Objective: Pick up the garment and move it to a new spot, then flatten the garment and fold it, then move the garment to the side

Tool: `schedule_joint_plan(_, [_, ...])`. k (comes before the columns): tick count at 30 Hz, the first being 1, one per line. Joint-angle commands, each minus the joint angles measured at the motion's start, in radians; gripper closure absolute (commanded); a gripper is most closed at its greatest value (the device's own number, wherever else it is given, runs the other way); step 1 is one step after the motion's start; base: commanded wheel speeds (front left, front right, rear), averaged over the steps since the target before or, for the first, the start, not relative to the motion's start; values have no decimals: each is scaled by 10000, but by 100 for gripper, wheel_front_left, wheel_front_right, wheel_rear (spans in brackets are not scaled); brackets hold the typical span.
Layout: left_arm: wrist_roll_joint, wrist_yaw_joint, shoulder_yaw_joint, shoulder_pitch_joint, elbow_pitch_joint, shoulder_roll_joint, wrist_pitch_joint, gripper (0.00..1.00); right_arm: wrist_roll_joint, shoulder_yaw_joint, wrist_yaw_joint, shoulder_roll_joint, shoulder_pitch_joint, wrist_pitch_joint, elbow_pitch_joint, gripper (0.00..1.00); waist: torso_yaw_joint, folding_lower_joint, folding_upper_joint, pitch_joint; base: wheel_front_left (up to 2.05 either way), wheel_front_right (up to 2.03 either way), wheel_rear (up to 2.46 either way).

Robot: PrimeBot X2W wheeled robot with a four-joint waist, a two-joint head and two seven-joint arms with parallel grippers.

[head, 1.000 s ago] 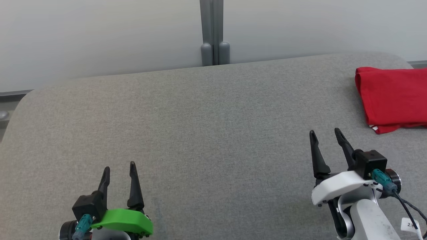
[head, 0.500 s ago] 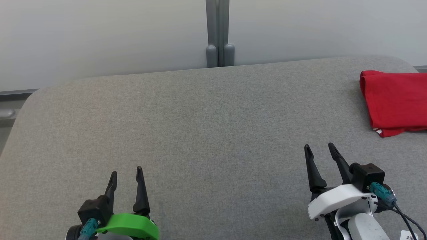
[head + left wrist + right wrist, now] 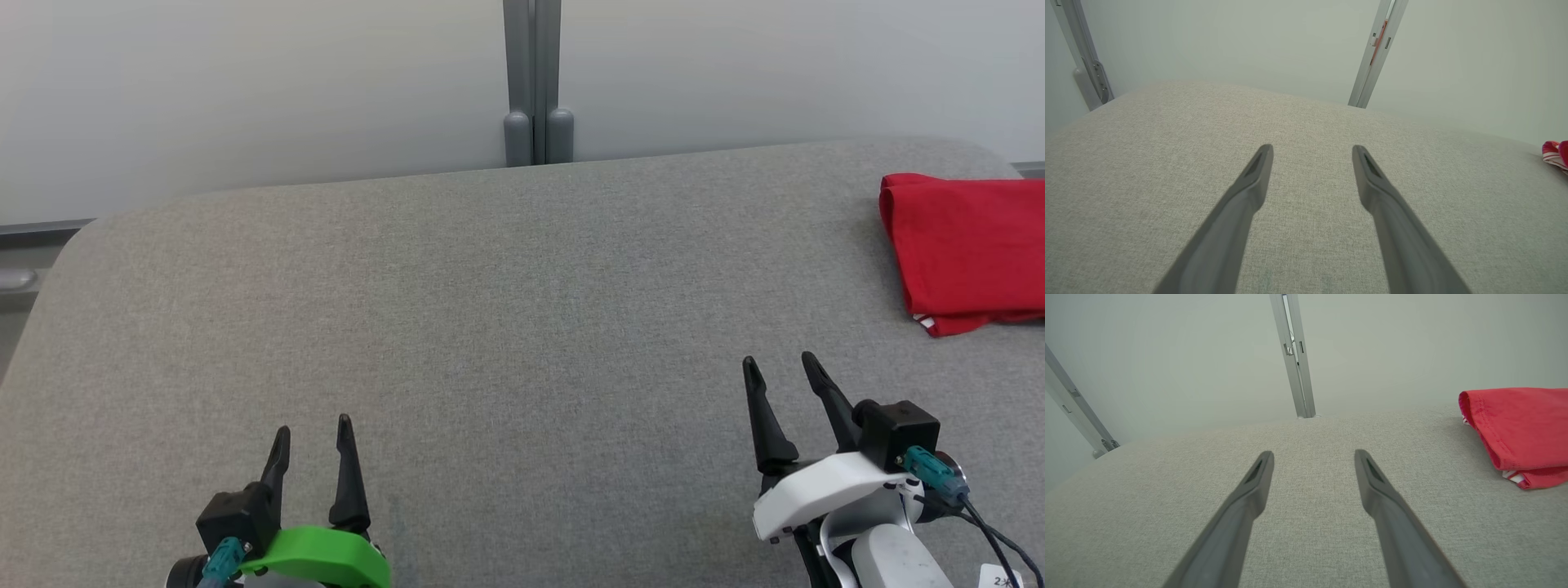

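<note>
A folded red garment (image 3: 967, 249) lies at the far right of the grey table (image 3: 506, 310), cut off by the head view's right edge. The right wrist view has the garment (image 3: 1519, 430) to the right, with a striped white edge under it. A small corner of the garment (image 3: 1555, 153) peeks in at the right edge of the left wrist view. My right gripper (image 3: 775, 367) is open over the table, nearer me and left of the garment, holding nothing. At the lower left, my left gripper (image 3: 313, 426) is open too, far from the garment.
A pale wall with a grey vertical post (image 3: 536, 82) stands behind the table's far edge. The table's rounded left corner (image 3: 73, 237) drops off at the left.
The head camera shifted a little between one second ago and half a second ago. Both grippers have drawn back toward me, the right one away from the garment. The garment has not moved.
</note>
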Motion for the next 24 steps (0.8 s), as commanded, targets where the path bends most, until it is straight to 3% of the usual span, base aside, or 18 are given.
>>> schedule_joint_plan(1, [26,12,5,70,-46,17,-26,0,-52,2,-17,-24,121,26,-60,0,-1,0,0,3,0,0,0])
schedule_joint_plan(10, [159,72,36,158,-103,17,-26,0,81,25,-17,-23,209,104,-163,0,-7,0,0,32,0,0,0])
schedule_joint_plan(11, [139,66,35,165,-99,17,-26,100,96,20,-17,-23,214,103,-176,100,-7,0,0,32,0,0,0])
schedule_joint_plan(15, [36,19,-6,53,214,-4,72,100,98,27,2,29,228,107,148,100,-8,0,0,33,0,0,0])
schedule_joint_plan(24, [-1472,-250,357,-72,137,6,507,100,1806,-177,1,2,174,463,79,100,-12,0,0,42,0,0,0])
